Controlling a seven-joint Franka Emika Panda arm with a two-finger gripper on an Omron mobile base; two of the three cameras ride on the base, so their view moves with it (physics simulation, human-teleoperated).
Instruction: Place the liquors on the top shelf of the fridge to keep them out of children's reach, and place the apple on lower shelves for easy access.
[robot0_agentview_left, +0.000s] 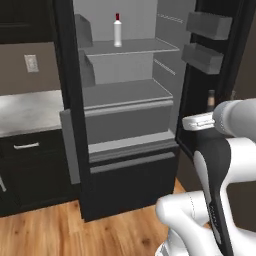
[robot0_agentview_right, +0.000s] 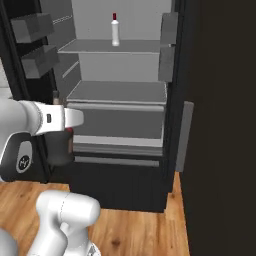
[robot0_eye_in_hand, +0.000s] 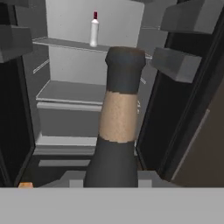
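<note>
the fridge (robot0_agentview_left: 67, 75) stands open, and the white bottle (robot0_agentview_left: 117, 31) is already upright on the top shelf (robot0_agentview_left: 145, 46), toward the back and left of centre. the dark bottle (robot0_eye_in_hand: 118, 118) is in hand: the hand view looks up its body past the tan neck band to the dark cap, so the jaws are clamped on the dark bottle low on its body, though the fingertips themselves are hidden behind it. in the right base view the gripper (robot0_agentview_right: 67, 131) sits low at the fridge's open front on the left-hand door side, about level with the drawer, with the bottle (robot0_agentview_right: 59, 145) dark beneath the wrist; in the left base view only its neck (robot0_agentview_left: 211, 100) peeks above the forearm. so the step is carrying this second liquor up to the top shelf, and it looks roughly midway, since the shelf is well above the hand. to do it well i would lift first, clear of the door bins (robot0_eye_in_hand: 175, 63) that crowd the right side, and keep the bottle upright. only once its base is above the shelf's thin front edge should it go in. aim for bare plate to the right of the white bottle, well apart from it, so a nudge does not topple it. set the base flat before loosening the grip, then back straight out. the apple i cannot make out with any certainty here; it goes on a lower shelf (robot0_agentview_left: 125, 92) later.
</note>
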